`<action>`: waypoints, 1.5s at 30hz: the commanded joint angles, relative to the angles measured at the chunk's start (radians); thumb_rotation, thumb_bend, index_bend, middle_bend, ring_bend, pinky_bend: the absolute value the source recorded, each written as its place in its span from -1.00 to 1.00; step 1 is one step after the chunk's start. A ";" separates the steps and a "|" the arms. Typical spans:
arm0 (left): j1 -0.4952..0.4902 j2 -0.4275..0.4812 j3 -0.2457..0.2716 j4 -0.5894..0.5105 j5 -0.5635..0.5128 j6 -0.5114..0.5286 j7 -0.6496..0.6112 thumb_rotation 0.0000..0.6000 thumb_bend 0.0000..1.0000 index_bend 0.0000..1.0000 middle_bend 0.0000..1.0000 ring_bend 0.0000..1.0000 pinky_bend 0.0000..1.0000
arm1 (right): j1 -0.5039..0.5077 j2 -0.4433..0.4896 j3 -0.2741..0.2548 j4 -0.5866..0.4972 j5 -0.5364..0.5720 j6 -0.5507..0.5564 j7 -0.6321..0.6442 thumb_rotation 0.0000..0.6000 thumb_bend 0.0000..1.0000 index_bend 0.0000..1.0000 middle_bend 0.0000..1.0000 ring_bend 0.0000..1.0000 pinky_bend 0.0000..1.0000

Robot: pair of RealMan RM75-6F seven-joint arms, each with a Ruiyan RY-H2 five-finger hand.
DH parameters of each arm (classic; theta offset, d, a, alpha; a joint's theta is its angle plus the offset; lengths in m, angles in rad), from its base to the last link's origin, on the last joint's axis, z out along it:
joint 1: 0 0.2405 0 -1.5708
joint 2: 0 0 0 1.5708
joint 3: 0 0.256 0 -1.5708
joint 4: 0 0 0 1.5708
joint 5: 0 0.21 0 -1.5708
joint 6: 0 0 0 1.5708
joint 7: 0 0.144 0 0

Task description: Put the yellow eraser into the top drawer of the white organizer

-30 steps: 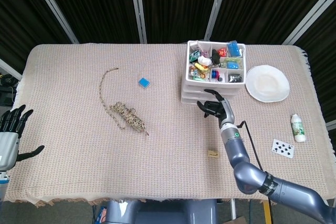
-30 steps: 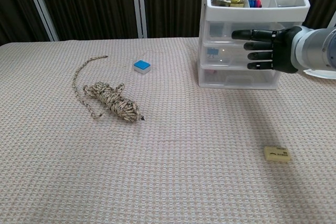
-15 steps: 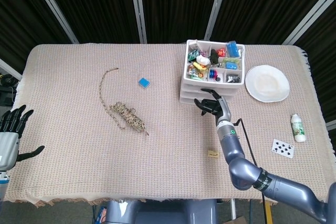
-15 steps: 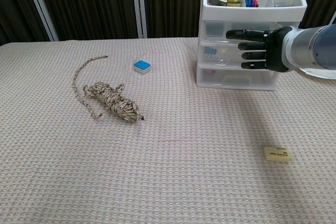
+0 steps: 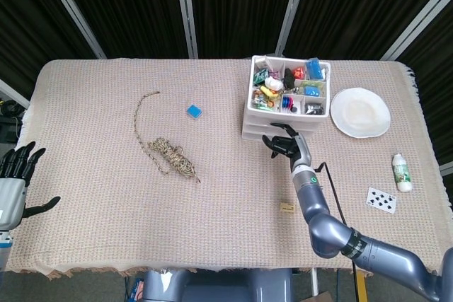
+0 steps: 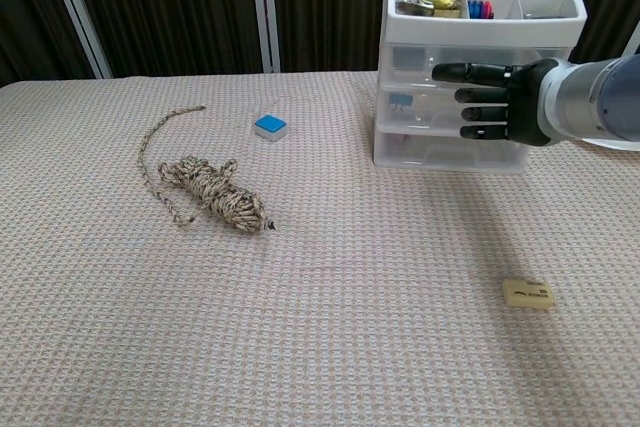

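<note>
Organizer (image 6: 478,52) nudged left; right hand (image 6: 493,102) open, fingers at drawers.

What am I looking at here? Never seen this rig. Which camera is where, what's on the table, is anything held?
It is a two-armed robot with human-like hands, seated at a cloth-covered table. The head view looks down from above; the chest view looks forward from lower down.

The right hand is stretched out, fingers straight and apart, in front of the drawers of the white organizer. It holds nothing, and whether it touches the drawer fronts cannot be told. The left hand hangs open at the table's left edge, seen only from the head camera.

The yellow eraser lies untouched on the cloth, nearer the robot than the organizer. Also on the table: a bundle of rope, a small blue block, a white plate, a small bottle and a playing card. The organizer's top tray is full of small items.
</note>
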 commanded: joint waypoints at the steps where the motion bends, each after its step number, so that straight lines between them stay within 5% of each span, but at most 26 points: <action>1: 0.000 0.000 0.000 0.000 0.000 0.001 0.000 1.00 -1.00 -0.83 -1.00 -1.00 -1.00 | -0.009 -0.001 -0.001 -0.008 -0.002 -0.004 0.006 1.00 -0.60 -0.27 0.66 0.58 0.37; 36: -0.001 0.001 0.001 -0.002 0.000 -0.002 0.000 1.00 -1.00 -0.83 -1.00 -1.00 -1.00 | -0.161 0.055 -0.100 -0.252 -0.200 0.082 0.009 1.00 -0.60 -0.45 0.59 0.52 0.37; 45: -0.001 0.003 0.001 -0.005 0.002 -0.002 -0.001 1.00 -1.00 -0.83 -1.00 -1.00 -1.00 | -0.229 0.063 -0.231 -0.363 -0.592 0.302 -0.127 1.00 -0.60 -0.47 0.59 0.52 0.37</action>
